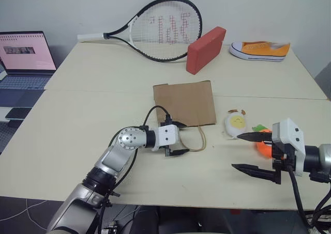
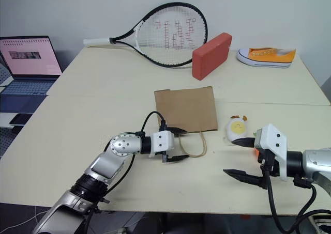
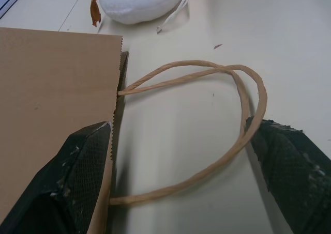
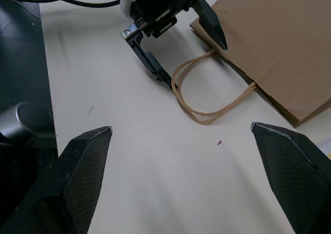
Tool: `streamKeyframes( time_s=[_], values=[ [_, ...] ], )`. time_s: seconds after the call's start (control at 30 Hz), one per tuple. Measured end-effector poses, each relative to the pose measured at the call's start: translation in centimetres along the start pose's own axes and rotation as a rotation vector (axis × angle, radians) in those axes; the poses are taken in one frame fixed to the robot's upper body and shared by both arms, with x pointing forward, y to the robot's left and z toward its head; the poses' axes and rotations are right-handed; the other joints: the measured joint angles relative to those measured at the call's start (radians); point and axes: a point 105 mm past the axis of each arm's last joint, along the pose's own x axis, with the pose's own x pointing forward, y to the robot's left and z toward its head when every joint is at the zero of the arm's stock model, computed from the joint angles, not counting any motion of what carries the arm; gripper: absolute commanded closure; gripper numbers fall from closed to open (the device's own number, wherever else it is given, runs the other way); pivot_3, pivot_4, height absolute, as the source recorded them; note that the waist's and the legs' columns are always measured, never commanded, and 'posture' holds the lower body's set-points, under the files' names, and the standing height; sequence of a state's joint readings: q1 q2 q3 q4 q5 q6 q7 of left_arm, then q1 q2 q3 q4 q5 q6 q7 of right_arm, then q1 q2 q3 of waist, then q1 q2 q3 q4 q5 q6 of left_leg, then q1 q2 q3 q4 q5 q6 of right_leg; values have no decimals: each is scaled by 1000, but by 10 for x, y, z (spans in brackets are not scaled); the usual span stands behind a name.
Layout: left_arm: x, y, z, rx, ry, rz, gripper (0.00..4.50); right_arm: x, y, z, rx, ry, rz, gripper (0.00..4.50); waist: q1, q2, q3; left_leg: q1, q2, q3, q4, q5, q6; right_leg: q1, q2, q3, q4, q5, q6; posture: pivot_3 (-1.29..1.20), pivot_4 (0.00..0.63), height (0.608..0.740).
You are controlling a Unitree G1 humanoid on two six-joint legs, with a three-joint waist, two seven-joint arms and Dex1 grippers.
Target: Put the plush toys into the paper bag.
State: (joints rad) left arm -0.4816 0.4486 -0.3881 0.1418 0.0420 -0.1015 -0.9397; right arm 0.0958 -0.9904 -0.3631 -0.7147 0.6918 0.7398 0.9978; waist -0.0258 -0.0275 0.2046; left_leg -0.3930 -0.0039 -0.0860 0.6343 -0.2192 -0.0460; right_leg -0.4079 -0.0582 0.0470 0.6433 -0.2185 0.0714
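The brown paper bag [image 1: 184, 103] lies flat on the table's middle, its two twisted loop handles [image 1: 199, 139] trailing toward me. My left gripper [image 1: 183, 138] is open at the bag's near edge; one finger [image 3: 77, 177] rests by the bag's mouth and the other [image 3: 289, 167] sits outside the handle loops [image 3: 243, 105]. The white plush with a yellow face [image 1: 236, 125] lies just right of the bag. The orange carrot plush [image 1: 262, 141] is beside it, partly hidden behind my right gripper [image 1: 235, 151], which hovers open and holds nothing.
A tennis racket [image 1: 155, 30], a red block [image 1: 206, 49] and an orange sneaker [image 1: 259, 50] lie along the far side of the table. A laptop [image 1: 26, 58] and a phone [image 1: 18, 113] sit on a desk to the left.
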Motion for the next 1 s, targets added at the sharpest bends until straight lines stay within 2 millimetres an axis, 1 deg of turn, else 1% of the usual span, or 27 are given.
streamKeyframes(
  time_s=[0.17,0.27,0.67,0.77,0.87,0.9,0.97,1.0],
  values=[
    [8,4,3,4,-20,11,59,1,1,2,-2,-12,-5,0,0,0,0,0,0,0,0,0,0,0,0,0,0,0,0,0,150,740],
    [10,6,5,13,-28,10,648,3,4,5,-5,-22,1,0,0,0,0,0,0,0,0,0,0,0,0,0,0,0,1,0,150,740],
    [13,-2,7,3,-39,-58,4420,8,2,2,23,-40,-37,0,0,0,0,-1,0,-1,0,0,0,0,0,0,0,0,1,0,150,740],
    [18,-4,17,-60,-83,-75,4470,8,0,-1,29,-30,-63,0,0,0,0,-1,0,-1,0,0,0,0,0,0,0,0,1,0,150,740],
    [21,-6,39,-129,-169,-101,4470,8,-2,-1,33,-30,-79,0,0,0,0,-2,0,-1,1,0,0,0,0,-1,-1,0,1,0,150,740],
    [22,-6,46,-150,-195,-110,4490,8,-2,-2,39,-31,-86,169,-1,0,0,-2,0,-2,1,0,0,0,0,-1,0,0,1,0,150,740],
    [19,-4,54,-190,-224,-114,4500,8,-3,-2,47,-35,-98,564,-2,0,0,-1,0,-2,1,0,0,0,1,-1,0,0,1,0,150,740],
    [16,0,58,-219,-238,-108,4500,9,-4,-3,52,-40,-106,897,-3,0,0,-1,1,-2,1,0,0,0,1,-1,0,0,1,0,150,740]
  ],
)
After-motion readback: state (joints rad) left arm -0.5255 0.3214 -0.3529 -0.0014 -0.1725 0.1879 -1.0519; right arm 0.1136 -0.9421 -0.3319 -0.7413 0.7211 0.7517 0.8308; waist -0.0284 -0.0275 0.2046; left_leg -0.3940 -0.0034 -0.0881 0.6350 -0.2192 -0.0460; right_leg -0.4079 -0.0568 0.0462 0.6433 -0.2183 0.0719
